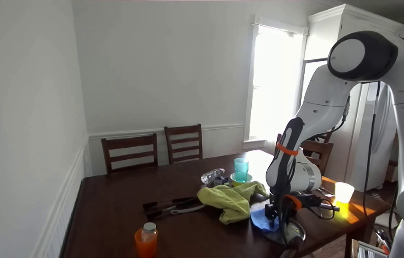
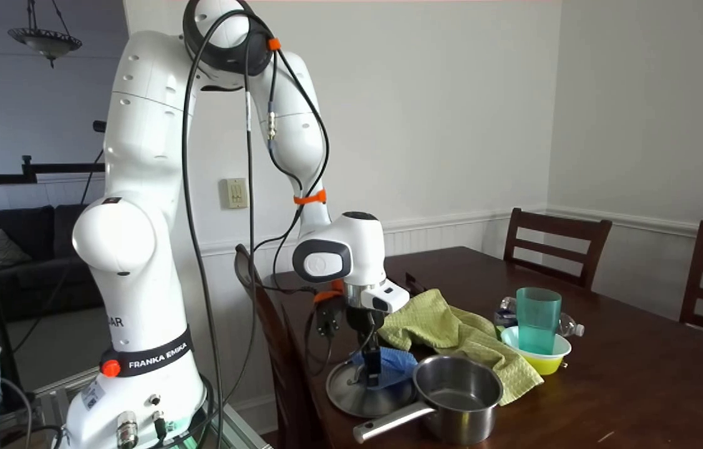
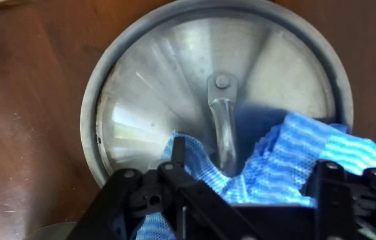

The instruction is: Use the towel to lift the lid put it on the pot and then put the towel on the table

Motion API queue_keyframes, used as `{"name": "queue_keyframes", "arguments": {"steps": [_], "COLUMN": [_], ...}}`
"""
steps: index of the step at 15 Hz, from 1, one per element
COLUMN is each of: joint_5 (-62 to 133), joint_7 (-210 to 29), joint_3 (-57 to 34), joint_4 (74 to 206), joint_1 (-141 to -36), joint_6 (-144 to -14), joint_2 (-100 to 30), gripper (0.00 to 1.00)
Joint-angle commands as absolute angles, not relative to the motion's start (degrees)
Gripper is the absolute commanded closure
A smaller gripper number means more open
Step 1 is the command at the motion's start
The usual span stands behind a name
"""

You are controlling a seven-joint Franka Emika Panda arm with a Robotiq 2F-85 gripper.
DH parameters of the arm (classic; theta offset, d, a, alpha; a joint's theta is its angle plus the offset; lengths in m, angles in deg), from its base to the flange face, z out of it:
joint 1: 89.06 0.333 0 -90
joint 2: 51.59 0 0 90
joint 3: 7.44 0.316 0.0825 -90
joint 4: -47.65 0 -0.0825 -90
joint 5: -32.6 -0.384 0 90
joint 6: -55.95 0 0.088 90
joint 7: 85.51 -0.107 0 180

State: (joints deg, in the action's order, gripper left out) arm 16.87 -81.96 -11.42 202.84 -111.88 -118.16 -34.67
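In the wrist view we see the black pincer (image 3: 250, 165) cut off by the lower edge, its fingers (image 3: 178, 151) standing well apart; rumpled folds of a ribbed blue cloth towel (image 3: 291, 160) lie between them, and whether either finger touches it we cannot tell. The towel hides the lower end of the curved metal handle (image 3: 224, 128) on the round silver lid (image 3: 141, 86), which lies on the dark brown wooden desk (image 3: 24, 116). The lid shines in streaks, with brown marks inside its thick rim. In an exterior view, a long-handled silver metal pot (image 2: 466, 427) stands just beside it; whether they touch is unclear.
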Motion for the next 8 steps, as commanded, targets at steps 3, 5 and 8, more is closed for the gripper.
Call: {"name": "queue_keyframes", "arguments": {"steps": [3, 5, 8], "joint_5": [16.57, 17.21, 18.00], "joint_7": [-79.71, -80.13, -80.04], "joint_3": [-9.93, -10.80, -11.62], "joint_4": [201.12, 201.20, 201.69], "joint_1": [-114.47, -113.64, -113.05], "joint_6": [-118.91, -118.26, -116.67], "joint_2": [-32.99, -33.79, -35.67], "gripper": [0.69, 0.83, 0.99]}}
